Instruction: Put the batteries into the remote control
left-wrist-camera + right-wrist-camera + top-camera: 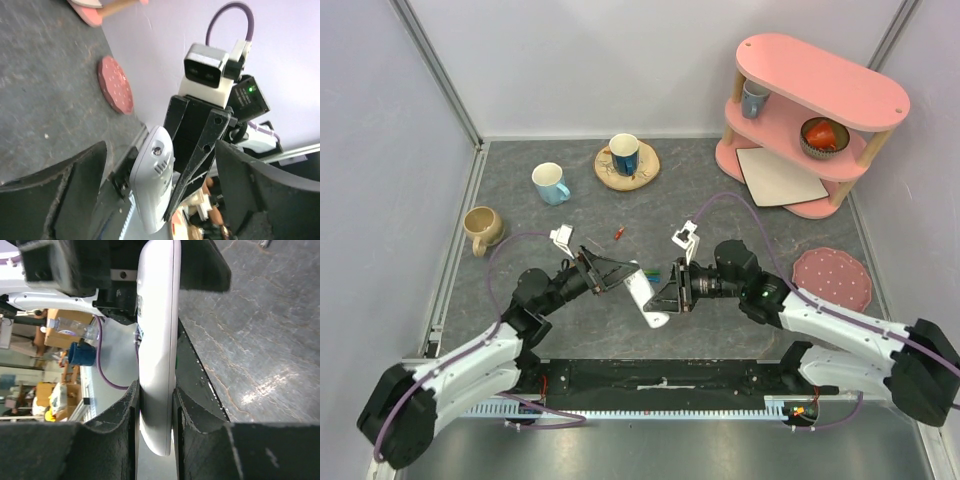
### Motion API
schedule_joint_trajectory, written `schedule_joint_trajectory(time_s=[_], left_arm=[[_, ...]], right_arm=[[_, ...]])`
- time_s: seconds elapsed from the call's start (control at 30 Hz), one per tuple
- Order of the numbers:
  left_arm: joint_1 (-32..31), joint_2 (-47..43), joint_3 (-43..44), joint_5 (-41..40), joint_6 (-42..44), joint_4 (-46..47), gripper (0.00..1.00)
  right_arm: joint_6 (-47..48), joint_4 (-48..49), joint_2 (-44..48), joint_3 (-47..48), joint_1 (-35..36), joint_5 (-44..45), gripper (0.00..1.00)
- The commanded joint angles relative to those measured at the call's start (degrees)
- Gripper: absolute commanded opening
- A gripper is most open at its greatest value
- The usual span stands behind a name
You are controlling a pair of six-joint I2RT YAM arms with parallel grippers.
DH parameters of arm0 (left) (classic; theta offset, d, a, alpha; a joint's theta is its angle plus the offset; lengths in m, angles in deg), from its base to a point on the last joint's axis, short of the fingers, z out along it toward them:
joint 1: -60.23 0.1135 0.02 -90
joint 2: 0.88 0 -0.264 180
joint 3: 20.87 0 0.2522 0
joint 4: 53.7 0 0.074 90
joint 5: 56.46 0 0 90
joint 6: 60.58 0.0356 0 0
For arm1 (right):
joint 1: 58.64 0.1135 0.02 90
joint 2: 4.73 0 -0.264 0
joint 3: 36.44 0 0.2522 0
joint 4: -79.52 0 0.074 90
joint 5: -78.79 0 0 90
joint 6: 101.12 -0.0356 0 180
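White remote control (642,296) sits pinched in the right gripper (155,390), mid-frame, long axis near vertical — left gripper (161,150), spread wide, faces it from the left.

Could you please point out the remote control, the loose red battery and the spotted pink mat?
remote control (157,340): right wrist view, middle of its white side edge.
red battery (618,233): top external view, its middle.
spotted pink mat (831,277): top external view, its centre.
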Motion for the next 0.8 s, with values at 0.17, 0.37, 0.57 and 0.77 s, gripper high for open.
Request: schedule_joint_trajectory(time_s=[0.17,0.37,0.57,0.77], left_arm=[[0.1,-17.5,10.1,-22.7,14.8,-38.1,0.98],[0.1,-18.8,8.6,-22.1,13.9,-45.9,0.91],[0.1,-20.4,6.8,-20.7,13.8,-50.5,0.83],[0.1,-22.2,5.4,-19.8,14.4,-51.5,0.79]], right_arm=[[17.9,-53.2,-0.6,20.6,-0.7,57.6,0.0],[20.2,-62.8,-12.8,27.4,-2.5,88.3,0.0],[22.4,-61.5,-24.1,28.8,-9.2,92.4,0.0],[25.1,-58.7,-36.0,33.0,-12.9,88.9,0.0]])
